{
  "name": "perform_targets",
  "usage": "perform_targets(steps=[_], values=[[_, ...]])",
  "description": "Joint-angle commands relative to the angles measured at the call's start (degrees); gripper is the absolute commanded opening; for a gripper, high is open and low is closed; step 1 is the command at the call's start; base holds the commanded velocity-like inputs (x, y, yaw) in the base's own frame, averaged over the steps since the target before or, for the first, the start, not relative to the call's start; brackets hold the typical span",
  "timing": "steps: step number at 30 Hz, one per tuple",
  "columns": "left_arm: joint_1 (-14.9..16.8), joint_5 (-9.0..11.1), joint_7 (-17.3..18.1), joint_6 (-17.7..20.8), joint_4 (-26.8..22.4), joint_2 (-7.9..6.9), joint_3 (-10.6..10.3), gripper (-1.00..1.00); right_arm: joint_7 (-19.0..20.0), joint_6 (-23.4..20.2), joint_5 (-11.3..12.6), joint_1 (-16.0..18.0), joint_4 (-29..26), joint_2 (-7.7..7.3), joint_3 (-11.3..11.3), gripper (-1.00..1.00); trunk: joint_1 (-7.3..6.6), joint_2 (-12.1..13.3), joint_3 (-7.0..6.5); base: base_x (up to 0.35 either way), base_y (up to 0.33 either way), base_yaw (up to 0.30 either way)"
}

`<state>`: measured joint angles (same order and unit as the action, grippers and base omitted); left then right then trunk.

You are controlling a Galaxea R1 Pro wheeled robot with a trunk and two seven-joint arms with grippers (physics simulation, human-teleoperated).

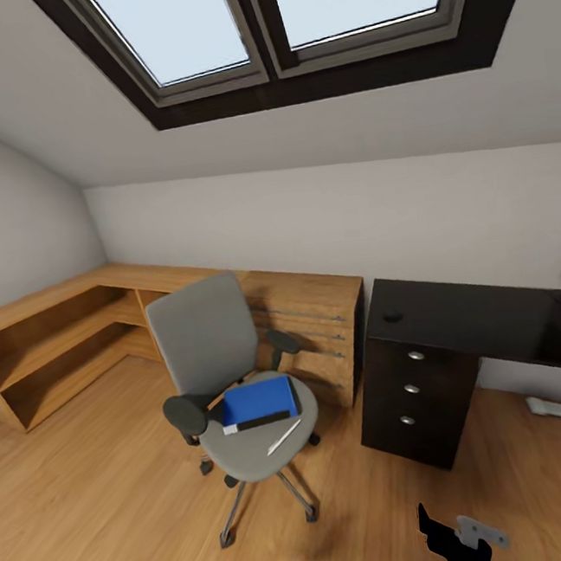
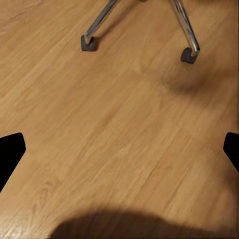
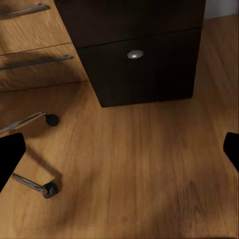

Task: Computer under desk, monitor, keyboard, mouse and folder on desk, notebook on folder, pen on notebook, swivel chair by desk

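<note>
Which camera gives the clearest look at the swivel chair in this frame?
The head view: the whole swivel chair shows, with the folder and pen on its seat. The left wrist view catches two chrome legs with castors; the right wrist view catches leg ends and castors.

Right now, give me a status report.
Left gripper and right gripper open, empty, over bare floor. Folder, notebook and pen on the swivel chair, left of the desk. Path looks clear.

Attic bedroom (home office corner), skylight point(image 1: 285, 18), desk point(image 1: 459, 317), swivel chair point(image 1: 215, 358)
</note>
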<state>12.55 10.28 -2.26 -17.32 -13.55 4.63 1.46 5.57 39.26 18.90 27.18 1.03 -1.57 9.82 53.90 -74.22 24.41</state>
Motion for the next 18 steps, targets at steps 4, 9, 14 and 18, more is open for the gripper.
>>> perform_targets(steps=[4,9,14,18], values=[[0.0,0.2,0.0,-0.2,0.0,0.02,0.1,1.00,0.6,0.2,0.2,0.1,0.1,-0.01,0.4,1.00,0.00,0.0,0.06,0.000,0.000,-0.268],[0.0,0.2,0.0,-0.1,0.0,0.02,0.1,1.00,0.6,0.1,0.2,0.1,0.1,0.04,0.4,1.00,0.00,0.0,0.06,0.000,0.000,-0.269],[0.0,0.2,0.0,-0.1,0.0,0.02,0.1,1.00,0.6,0.1,0.2,0.1,0.1,0.06,0.4,1.00,0.00,0.0,0.06,0.000,0.000,-0.269],[0.0,0.2,0.0,-0.1,0.0,0.02,0.1,1.00,0.6,0.1,0.1,0.1,0.1,0.07,0.4,1.00,0.00,0.0,0.06,0.000,0.000,-0.269]])
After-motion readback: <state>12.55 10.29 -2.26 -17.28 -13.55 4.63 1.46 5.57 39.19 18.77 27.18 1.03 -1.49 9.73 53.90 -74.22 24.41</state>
